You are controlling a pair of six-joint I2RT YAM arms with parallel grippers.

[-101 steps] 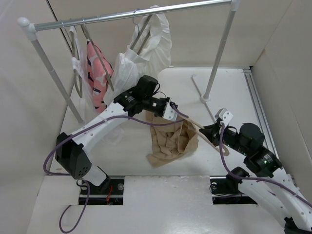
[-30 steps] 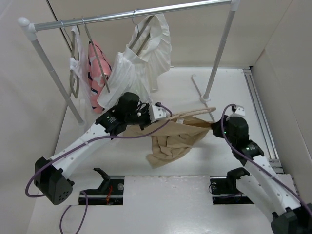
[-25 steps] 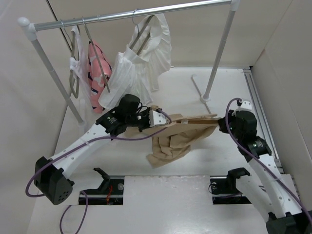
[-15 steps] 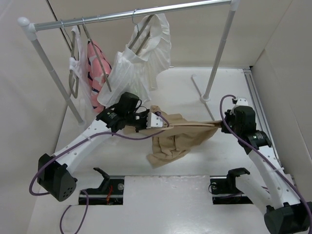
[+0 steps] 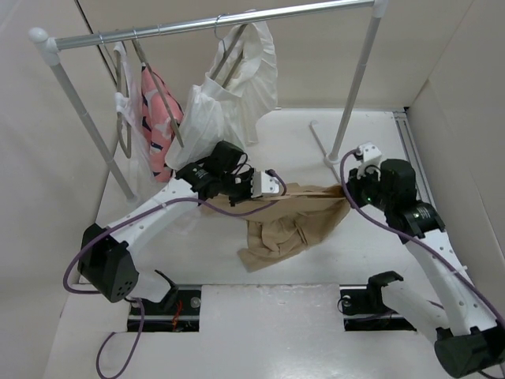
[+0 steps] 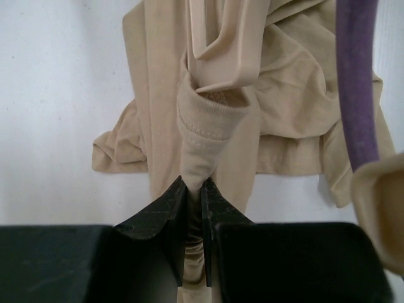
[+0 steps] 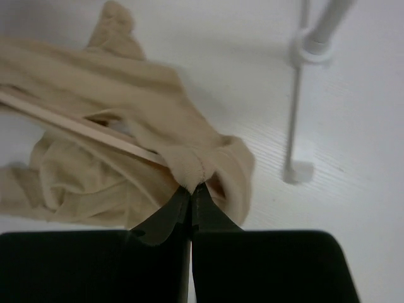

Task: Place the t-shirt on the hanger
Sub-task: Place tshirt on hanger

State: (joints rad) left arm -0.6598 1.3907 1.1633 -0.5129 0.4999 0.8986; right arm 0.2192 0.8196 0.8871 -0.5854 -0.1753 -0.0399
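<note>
Altogether one hanger [image 7: 76, 128], left hand [image 6: 192, 189], right hand [image 7: 191, 189], both pinching one t-shirt [image 5: 280, 229]

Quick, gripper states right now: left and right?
Left gripper: closed on the t-shirt at its ribbed edge.
Right gripper: closed on a bunched fold of the t-shirt.

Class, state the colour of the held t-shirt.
The t-shirt is plain tan; left wrist view.

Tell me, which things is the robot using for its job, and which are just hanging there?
In the job: tan soft-fabric t-shirt, pale peach plastic hanger, left gripper and right gripper, both pinching the t-shirt.
Just there: white pleated garment, pink patterned garment, silver metal clothes rail.
</note>
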